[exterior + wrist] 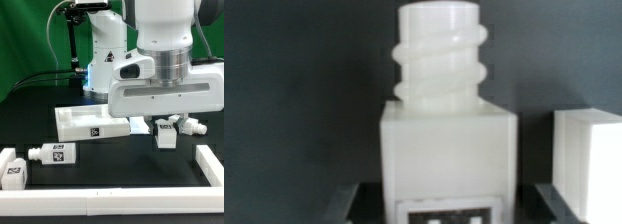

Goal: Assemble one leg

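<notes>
My gripper [165, 128] hangs over the table at the exterior view's right and is shut on a leg [165, 137], a white square post with a tag. In the wrist view the leg [446, 150] fills the middle, its threaded round stub [441, 55] pointing away from me. The dark fingers [367, 203] stand at both its sides, against it or nearly so. The leg is held level, clear of the table. Another leg [55, 153] lies on the table at the left. The large flat white panel [85, 124] lies just left of the gripper.
A further white leg-like piece [191, 127] sits right beside the held leg. One more leg [12, 168] lies at the far left. A white rail [211, 166] borders the table at the right and front.
</notes>
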`<state>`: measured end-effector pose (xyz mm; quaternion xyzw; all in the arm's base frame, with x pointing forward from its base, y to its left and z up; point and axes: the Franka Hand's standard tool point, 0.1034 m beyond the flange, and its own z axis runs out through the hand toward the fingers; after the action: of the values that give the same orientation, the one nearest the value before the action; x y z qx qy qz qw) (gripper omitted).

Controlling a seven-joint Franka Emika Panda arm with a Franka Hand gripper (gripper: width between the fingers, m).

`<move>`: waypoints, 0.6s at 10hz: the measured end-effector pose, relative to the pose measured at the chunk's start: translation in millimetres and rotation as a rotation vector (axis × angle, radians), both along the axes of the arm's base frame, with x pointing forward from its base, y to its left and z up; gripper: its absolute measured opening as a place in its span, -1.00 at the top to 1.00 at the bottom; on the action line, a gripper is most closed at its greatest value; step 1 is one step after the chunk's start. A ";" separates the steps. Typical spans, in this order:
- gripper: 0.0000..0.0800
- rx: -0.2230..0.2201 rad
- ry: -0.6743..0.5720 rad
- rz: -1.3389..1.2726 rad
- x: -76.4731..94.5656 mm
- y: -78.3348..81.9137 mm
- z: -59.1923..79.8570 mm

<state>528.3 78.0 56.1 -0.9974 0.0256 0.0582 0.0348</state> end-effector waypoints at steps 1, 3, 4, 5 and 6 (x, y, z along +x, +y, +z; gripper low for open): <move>0.30 0.000 0.001 -0.001 -1.1 0.4 0.4; 0.30 -0.005 -0.004 0.006 -23.0 0.3 5.0; 0.30 -0.011 -0.033 0.002 -44.3 1.1 0.8; 0.30 -0.017 -0.053 0.012 -75.4 5.3 -11.1; 0.30 -0.021 -0.043 0.018 -95.3 5.2 -24.7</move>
<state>433.0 83.2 31.4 -0.9989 0.0164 0.0367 0.0243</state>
